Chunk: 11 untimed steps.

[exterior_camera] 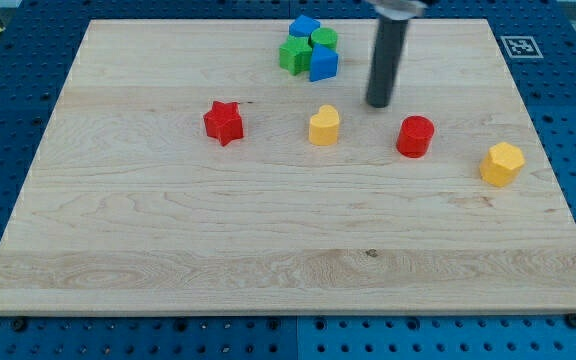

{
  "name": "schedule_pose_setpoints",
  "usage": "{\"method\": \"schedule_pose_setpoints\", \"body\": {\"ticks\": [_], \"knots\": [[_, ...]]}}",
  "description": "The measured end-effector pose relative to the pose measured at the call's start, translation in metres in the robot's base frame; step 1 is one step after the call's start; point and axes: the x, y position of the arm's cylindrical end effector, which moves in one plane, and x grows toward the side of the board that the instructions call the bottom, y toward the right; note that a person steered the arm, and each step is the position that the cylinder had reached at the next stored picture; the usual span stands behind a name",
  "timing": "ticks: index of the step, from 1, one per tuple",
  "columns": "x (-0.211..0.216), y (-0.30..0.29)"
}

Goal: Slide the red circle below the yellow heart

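The red circle (415, 136) sits on the wooden board right of centre. The yellow heart (324, 126) stands to its left, about level with it. My tip (379, 103) is the lower end of the dark rod, above and a little left of the red circle, between it and the heart, touching neither.
A red star (224, 122) lies left of the heart. A yellow hexagon (502, 163) lies at the right. A cluster of two blue blocks (323, 62) and two green blocks (293, 55) sits at the view's top. The board's edge (288, 312) borders blue pegboard.
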Motion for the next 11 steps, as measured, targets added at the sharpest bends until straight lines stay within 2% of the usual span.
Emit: {"method": "schedule_pose_setpoints", "body": {"ticks": [1, 2, 8, 11], "knots": [[0.020, 0.050], [0.036, 0.061], [0.115, -0.055], [0.150, -0.064]]}}
